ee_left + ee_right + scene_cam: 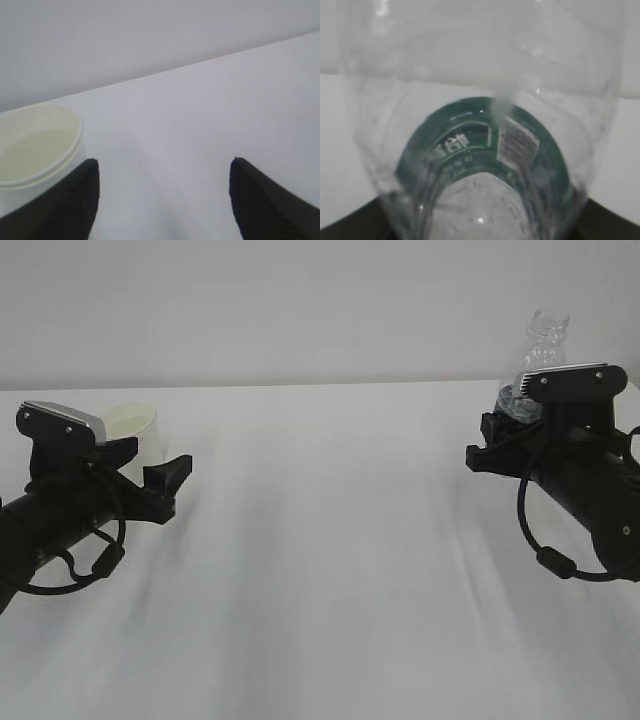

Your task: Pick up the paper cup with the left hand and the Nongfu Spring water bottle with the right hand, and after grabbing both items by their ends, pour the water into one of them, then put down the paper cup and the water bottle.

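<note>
Near left, low over the white table [330,590]: finds the left hand [60,510], black, with cables looping under it and a grey box on top. Ends in the left gripper [150,458], spread wide and clamped on nothing. Seen from the left wrist, shows the same gripper [162,200] as two dark fingers [70,210] far apart, with bare table between them.

Just beyond, upright on the table: finds the cup [137,430]. Puts it against the outer side of one finger, not in the gap. From the wrist, shows the cup [35,150] with a rolled rim and a pale inside. Cannot tell whether water sits in it.

Near right, at about the same depth: finds the right hand [585,490], with a grey ribbed box near its tip and a cable looping below. Sets the right gripper [490,438] around the bottle [545,340], which stands upright behind the box, its clear neck showing above.

From the right wrist, fills the view with the bottle [485,150], its green label band curving across and dark fingers [615,222] at both lower corners. Cannot tell whether these press on it or merely flank it.

Farthest back: a plain pale wall [300,300].
</note>
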